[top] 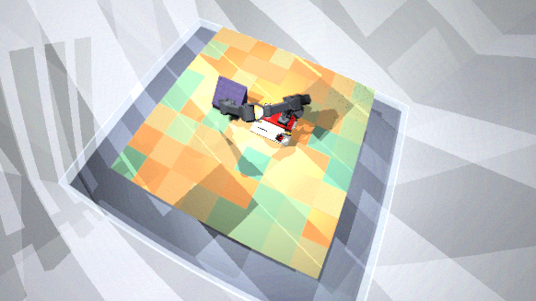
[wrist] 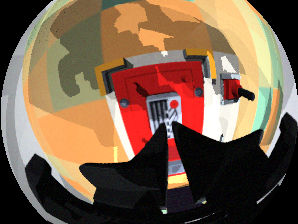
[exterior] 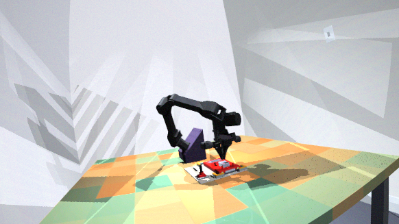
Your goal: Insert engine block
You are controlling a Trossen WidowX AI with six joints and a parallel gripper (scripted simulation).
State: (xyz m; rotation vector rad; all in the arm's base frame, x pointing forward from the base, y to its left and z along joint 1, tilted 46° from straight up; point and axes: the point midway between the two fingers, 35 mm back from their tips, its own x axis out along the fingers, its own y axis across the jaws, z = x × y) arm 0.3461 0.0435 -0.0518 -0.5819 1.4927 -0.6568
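From left in the exterior view, a black robot arm (top: 278, 107) (exterior: 192, 102) arches past a purple wedge-shaped block (top: 231, 90) (exterior: 194, 151) on a patchwork-colored table (top: 285, 175) (exterior: 192, 198). A red-based black lever (top: 279, 137) (exterior: 201, 175) (wrist: 231, 90) stands on a white base plate (top: 263, 132) (exterior: 190, 170) (wrist: 212, 114), beside the red car body (top: 274, 120) (exterior: 215, 170) (wrist: 134, 86). The gray engine block (exterior: 223, 164) (wrist: 158, 109) sits in the car body's opening; whether it is fully down cannot be told. Above the car body, the gripper (top: 285, 119) (exterior: 223, 158) (wrist: 168, 125) points downward, closed and empty, its fingertips near the block; contact is unclear. A light switch (exterior: 328, 34) marks the wall at right.
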